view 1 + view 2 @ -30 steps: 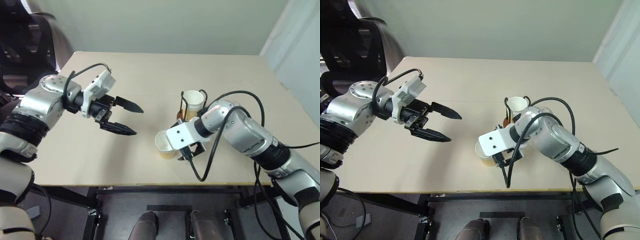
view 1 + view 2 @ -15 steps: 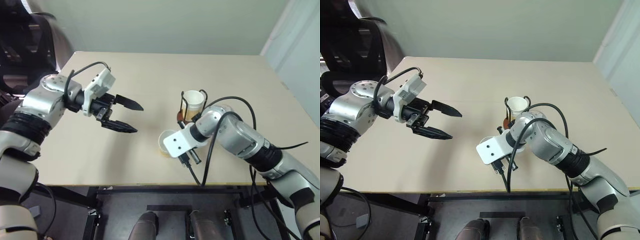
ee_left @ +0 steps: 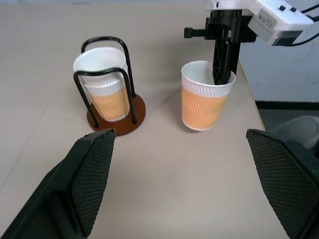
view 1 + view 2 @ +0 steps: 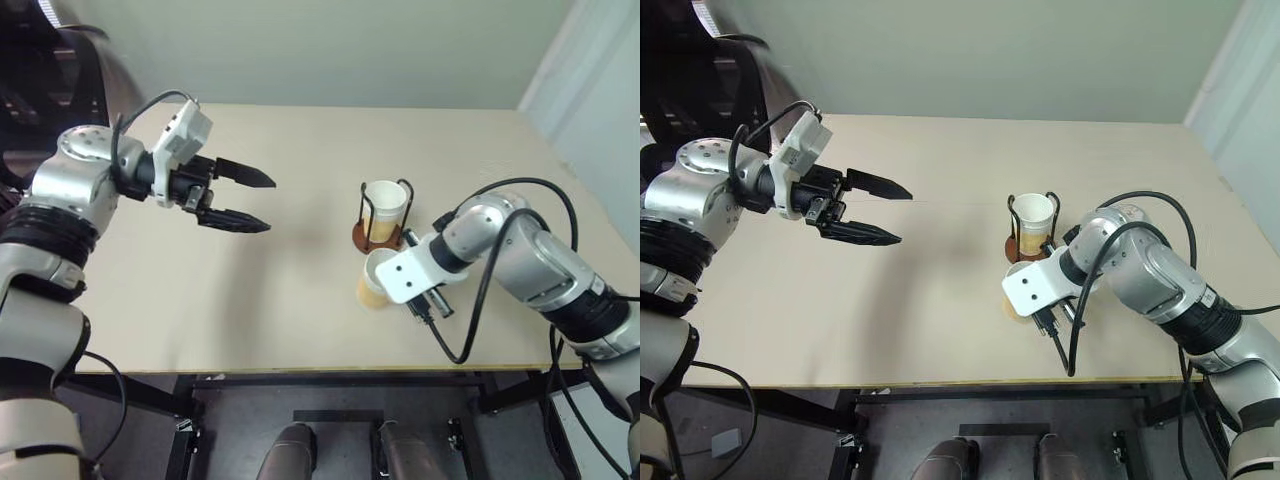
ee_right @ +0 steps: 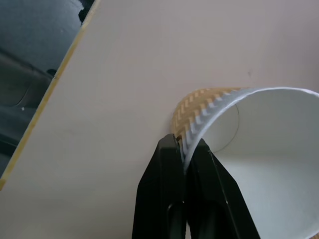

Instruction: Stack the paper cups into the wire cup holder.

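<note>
The wire cup holder (image 4: 366,238) stands right of the table's middle, with one paper cup (image 4: 384,205) upright inside its black loops. A second paper cup (image 4: 370,282) sits just in front of the holder. My right gripper (image 5: 184,149) is shut on this cup's rim, one finger inside the cup and one outside. I cannot tell whether the cup's base touches the table. The left wrist view shows both cups side by side, the held cup (image 3: 204,102) a little apart from the holder's base (image 3: 134,117). My left gripper (image 4: 272,205) hovers open and empty over the table's left half, pointing toward the cups.
The table's front edge (image 4: 300,372) runs close in front of the held cup. A black chair (image 4: 40,70) stands beyond the far left corner. Bare tabletop (image 4: 300,150) lies between my left gripper and the holder.
My right gripper closed on the loose cup's rim, and the cup moved to the right, up to the holder's front. The left gripper rose a little and drew away from the cups.
</note>
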Controlling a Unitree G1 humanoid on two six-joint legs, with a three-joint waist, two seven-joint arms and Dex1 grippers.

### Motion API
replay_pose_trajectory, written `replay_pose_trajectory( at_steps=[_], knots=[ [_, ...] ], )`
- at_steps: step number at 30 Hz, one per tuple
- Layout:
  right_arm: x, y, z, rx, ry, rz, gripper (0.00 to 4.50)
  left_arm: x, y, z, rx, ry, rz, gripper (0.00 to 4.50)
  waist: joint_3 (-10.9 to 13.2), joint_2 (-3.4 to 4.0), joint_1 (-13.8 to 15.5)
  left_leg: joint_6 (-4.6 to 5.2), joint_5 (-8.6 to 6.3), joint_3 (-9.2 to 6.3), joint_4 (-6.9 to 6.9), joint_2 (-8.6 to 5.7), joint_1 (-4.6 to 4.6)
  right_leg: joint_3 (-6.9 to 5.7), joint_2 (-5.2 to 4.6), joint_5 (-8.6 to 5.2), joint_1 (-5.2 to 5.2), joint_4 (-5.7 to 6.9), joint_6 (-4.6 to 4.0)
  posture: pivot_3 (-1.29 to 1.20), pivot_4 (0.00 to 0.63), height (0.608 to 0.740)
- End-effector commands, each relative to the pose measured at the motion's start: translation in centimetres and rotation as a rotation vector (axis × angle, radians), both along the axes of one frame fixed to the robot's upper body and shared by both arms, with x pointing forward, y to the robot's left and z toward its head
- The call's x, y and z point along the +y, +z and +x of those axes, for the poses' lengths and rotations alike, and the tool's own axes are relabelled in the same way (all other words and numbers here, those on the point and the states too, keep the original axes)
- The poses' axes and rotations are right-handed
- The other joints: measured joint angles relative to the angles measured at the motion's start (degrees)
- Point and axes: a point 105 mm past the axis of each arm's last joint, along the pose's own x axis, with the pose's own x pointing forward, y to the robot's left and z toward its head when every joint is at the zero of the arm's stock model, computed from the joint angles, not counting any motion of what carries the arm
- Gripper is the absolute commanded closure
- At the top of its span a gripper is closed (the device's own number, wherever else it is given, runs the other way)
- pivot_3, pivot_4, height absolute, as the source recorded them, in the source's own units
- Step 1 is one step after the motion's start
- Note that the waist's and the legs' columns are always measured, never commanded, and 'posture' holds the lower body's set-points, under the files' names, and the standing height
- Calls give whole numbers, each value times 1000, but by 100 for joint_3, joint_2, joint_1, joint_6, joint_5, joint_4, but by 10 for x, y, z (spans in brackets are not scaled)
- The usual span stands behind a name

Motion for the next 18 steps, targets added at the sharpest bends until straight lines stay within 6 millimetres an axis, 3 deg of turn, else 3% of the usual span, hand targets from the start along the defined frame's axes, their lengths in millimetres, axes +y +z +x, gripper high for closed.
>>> replay_pose_trajectory(
  at_steps=[1,18],
  knots=[
    [-2,13,0,-40,20,15,4445,2,13,-7,-29,-33,-36,0,0,0,0,0,0,0,0,1,1,0,1,0,1,1,0,0,150,740],
    [-1,17,-2,-35,45,29,4445,5,34,-13,-43,-31,-180,0,0,0,4,1,2,0,2,1,1,0,2,0,2,1,0,0,150,740]
  ],
)
